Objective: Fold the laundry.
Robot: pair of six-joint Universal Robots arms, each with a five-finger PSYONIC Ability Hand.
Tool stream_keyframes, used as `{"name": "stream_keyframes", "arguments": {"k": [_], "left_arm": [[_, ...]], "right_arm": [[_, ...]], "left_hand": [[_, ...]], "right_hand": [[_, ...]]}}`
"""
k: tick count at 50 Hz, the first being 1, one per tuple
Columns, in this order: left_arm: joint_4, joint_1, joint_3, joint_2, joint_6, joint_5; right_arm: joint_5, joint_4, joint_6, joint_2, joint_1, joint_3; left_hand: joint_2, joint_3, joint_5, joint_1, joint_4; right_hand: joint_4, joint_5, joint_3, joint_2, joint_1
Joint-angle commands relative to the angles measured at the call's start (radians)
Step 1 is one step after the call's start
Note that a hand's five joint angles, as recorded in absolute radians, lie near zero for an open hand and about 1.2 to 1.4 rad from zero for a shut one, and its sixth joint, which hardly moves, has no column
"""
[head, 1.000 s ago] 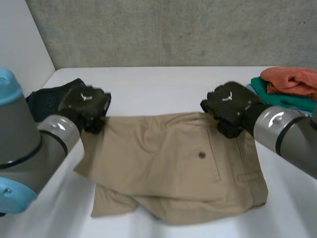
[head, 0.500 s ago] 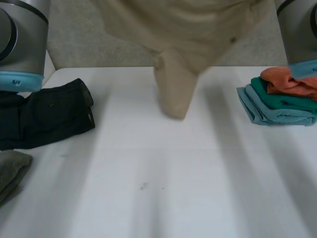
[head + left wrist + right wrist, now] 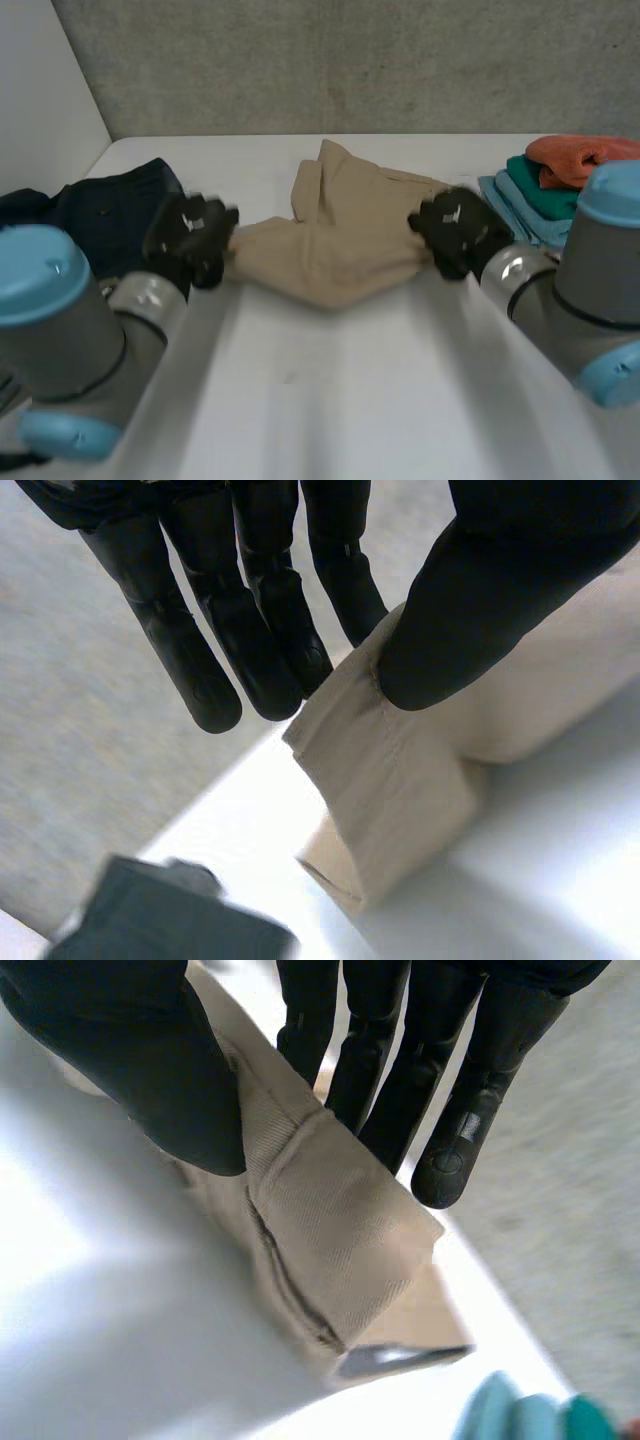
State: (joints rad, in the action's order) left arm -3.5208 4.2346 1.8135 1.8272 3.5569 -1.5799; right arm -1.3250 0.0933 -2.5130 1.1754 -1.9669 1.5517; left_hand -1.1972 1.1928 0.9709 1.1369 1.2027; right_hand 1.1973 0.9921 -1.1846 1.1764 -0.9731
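Observation:
Tan trousers [image 3: 345,240] lie bunched on the white table [image 3: 330,400], stretched between both hands. My left hand [image 3: 192,235] pinches the cloth's left end, thumb against straight fingers [image 3: 265,630], and the tan cloth [image 3: 400,780] hangs below the fingertips. At the cloth's right end my right hand [image 3: 452,230] pinches a seamed edge of the tan cloth [image 3: 330,1240] between its thumb and its fingers [image 3: 460,1110].
Dark folded garment [image 3: 110,210] lies at the left, close behind my left hand. A stack of folded orange, green and blue cloths [image 3: 570,185] sits at the right edge, beside my right arm. A grey wall runs along the table's far side.
The trousers lay flat, were swung high above the table, and are now back down in a bunched heap farther back. Both hands kept their pinch throughout.

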Motion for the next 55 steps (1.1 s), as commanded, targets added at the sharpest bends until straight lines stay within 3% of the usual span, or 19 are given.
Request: {"name": "stream_keyframes", "arguments": {"k": [1, 7, 16, 21, 27, 33, 38, 47, 50, 55], "left_arm": [[0.133, -0.012, 0.119, -0.110, 0.170, -0.003], [0.284, -0.012, 0.174, -0.279, 0.238, -0.009], [0.680, -0.015, 0.184, -0.516, 0.250, -0.006], [0.720, -0.019, 0.187, -0.539, 0.250, -0.003], [0.568, -0.021, 0.202, -0.393, 0.250, -0.008], [0.433, -0.021, 0.133, -0.169, 0.250, -0.012], [0.361, -0.018, -0.041, 0.035, 0.252, -0.037], [0.240, -0.013, -0.491, 0.170, 0.255, -0.180], [0.120, -0.007, -0.652, 0.165, 0.260, -0.184], [-0.200, 0.010, -0.867, 0.159, 0.335, -0.193]], "right_arm": [[0.029, -0.202, 0.092, 0.029, 0.002, 0.051], [0.038, -0.447, 0.196, 0.150, 0.002, 0.093], [0.038, -0.675, 0.348, 0.340, 0.040, 0.174], [0.039, -0.702, 0.378, 0.411, 0.057, 0.192], [0.039, -0.678, 0.382, 0.382, 0.056, 0.225], [0.024, -0.546, 0.379, 0.205, 0.052, 0.193], [0.004, -0.481, 0.361, 0.106, 0.045, 0.085], [-0.077, -0.316, 0.241, 0.000, 0.043, -0.344], [-0.079, -0.233, 0.223, -0.016, 0.043, -0.473], [-0.091, 0.067, 0.168, -0.043, 0.043, -0.755]], "left_hand": [[-0.199, 0.203, 0.251, 0.259, 0.194], [-0.199, 0.203, 0.251, 0.259, 0.194], [-0.199, 0.203, 0.251, 0.259, 0.194], [-0.199, 0.203, 0.251, 0.259, 0.194], [-0.199, 0.203, 0.251, 0.259, 0.194], [-0.199, 0.203, 0.251, 0.259, 0.194], [-0.199, 0.203, 0.251, 0.259, 0.194], [-0.199, 0.203, 0.251, 0.259, 0.194], [-0.199, 0.203, 0.251, 0.259, 0.194], [-0.199, 0.203, 0.251, 0.259, 0.194]], "right_hand": [[0.199, 0.230, -0.212, 0.220, -0.423], [0.199, 0.230, -0.212, 0.220, -0.423], [0.199, 0.230, -0.212, 0.220, -0.423], [0.199, 0.230, -0.212, 0.220, -0.423], [0.199, 0.230, -0.212, 0.220, -0.423], [0.199, 0.230, -0.212, 0.220, -0.423], [0.199, 0.230, -0.212, 0.220, -0.423], [0.199, 0.230, -0.212, 0.220, -0.423], [0.199, 0.230, -0.212, 0.220, -0.423], [0.199, 0.230, -0.212, 0.220, -0.423]]}}
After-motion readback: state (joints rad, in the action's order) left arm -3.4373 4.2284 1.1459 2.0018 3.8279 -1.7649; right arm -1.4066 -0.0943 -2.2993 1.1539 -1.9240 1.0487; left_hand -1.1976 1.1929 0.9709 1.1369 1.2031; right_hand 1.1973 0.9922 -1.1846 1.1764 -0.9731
